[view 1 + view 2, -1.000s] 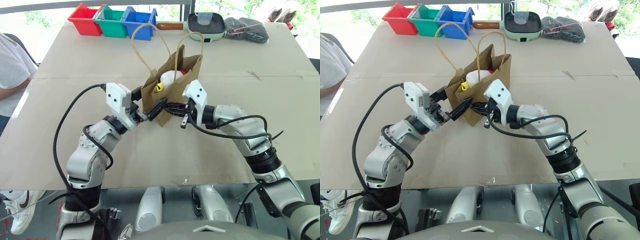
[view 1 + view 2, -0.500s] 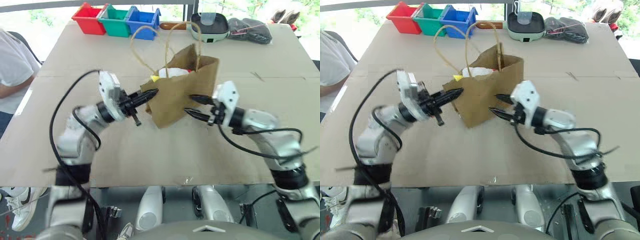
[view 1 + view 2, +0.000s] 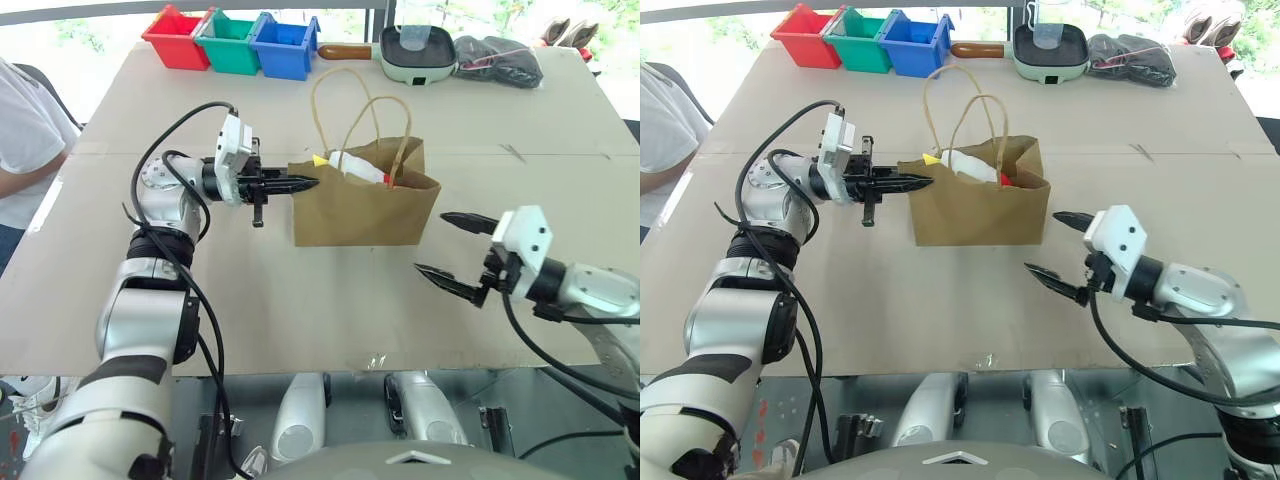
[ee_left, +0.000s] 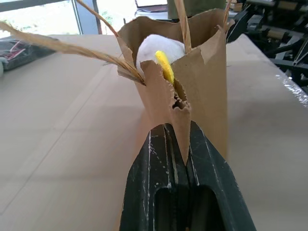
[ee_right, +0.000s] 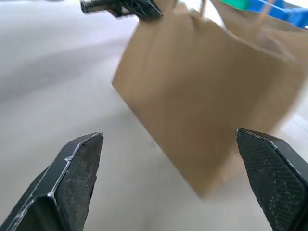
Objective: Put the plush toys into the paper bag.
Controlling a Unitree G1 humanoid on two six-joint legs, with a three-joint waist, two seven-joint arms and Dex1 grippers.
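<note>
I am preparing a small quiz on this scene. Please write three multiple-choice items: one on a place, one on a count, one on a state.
1. Where does the paper bag stand?
A. inside the blue bin
B. on the table, between the two grippers
C. on the floor

2. How many coloured bins stand in a row at the table's far edge?
A. two
B. three
C. five

3. What is the state of the left gripper?
A. shut on the bag's edge
B. wide open above the pan
C. holding a cup

Answers:
1 B, the bag stands upright on the table, the open right gripper apart from it.
2 B, one red, one green, one blue.
3 A, the left wrist view shows paper pinched between its fingers.
</note>
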